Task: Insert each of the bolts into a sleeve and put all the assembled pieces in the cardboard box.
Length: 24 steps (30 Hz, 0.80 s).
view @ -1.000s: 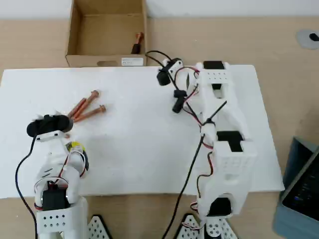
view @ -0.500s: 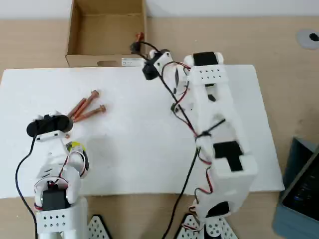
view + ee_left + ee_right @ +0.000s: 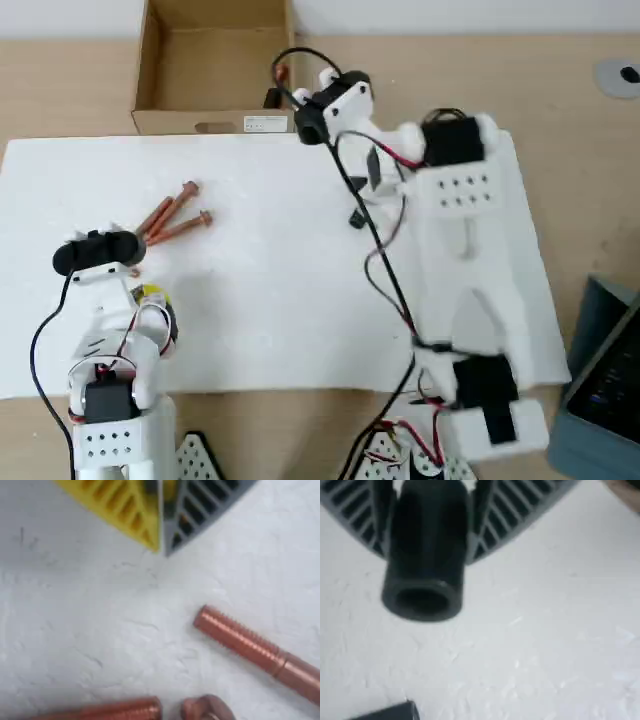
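Observation:
Three copper bolts [image 3: 176, 214] lie in a fan on the white mat [image 3: 260, 300], just beyond my left gripper [image 3: 161, 550]. Its yellow and grey fingers meet at the tips with nothing between them. One bolt's threaded end [image 3: 240, 639] lies close by it. My right gripper [image 3: 427, 540] is shut on a black sleeve [image 3: 422, 580], held open-end-forward just above the mat. The right arm [image 3: 450, 170] stretches toward the mat's far edge beside the cardboard box [image 3: 150, 70]. An assembled bolt and sleeve [image 3: 275, 85] rests in the box's right corner, partly behind a cable.
Another black sleeve [image 3: 357, 218] lies on the mat under the right arm, and its end [image 3: 385, 712] sits near the held sleeve. A grey device [image 3: 610, 370] stands off the mat at the right. The mat's middle offers free room.
The right arm has stretched farther out and swung, carrying its wrist toward the box's near right corner. The left arm and the bolts have not moved.

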Motion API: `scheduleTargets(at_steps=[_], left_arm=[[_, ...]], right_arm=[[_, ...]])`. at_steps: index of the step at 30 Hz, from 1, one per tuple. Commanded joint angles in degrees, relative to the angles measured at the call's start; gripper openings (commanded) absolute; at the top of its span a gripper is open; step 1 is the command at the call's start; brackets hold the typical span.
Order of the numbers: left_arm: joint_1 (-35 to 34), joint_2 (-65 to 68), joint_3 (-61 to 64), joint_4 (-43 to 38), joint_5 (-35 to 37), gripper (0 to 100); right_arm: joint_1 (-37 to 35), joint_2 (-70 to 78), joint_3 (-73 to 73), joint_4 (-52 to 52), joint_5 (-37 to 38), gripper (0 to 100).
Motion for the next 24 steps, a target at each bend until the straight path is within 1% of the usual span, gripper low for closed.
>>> scheduleTargets(at_steps=[1,6,11,17,20,24], left_arm=[[-0.79,-0.57,-0.53,-0.7,-0.18,1],[-0.79,-0.57,-1.32,-0.53,-0.18,1],[-0.79,-0.4,-1.85,-0.53,-0.18,1],[-0.53,0.48,-7.91,-0.26,-0.53,1],[-0.44,4.44,-10.37,-0.26,-1.58,1],[-0.44,13.67,-17.49,-0.62,-3.87,1]], right_arm=[[-0.22,-8.75,3.65,1.14,-2.37,1.2],[-0.22,-20.88,16.22,-0.09,-5.8,1.2],[-0.13,-34.77,30.55,-5.45,-9.05,1.2],[-0.13,-49.27,44.62,-10.29,-12.31,1.2],[-0.13,-54.2,50.59,-13.19,-12.31,1.2],[1.98,-56.92,53.23,-15.12,-13.54,1.6]])
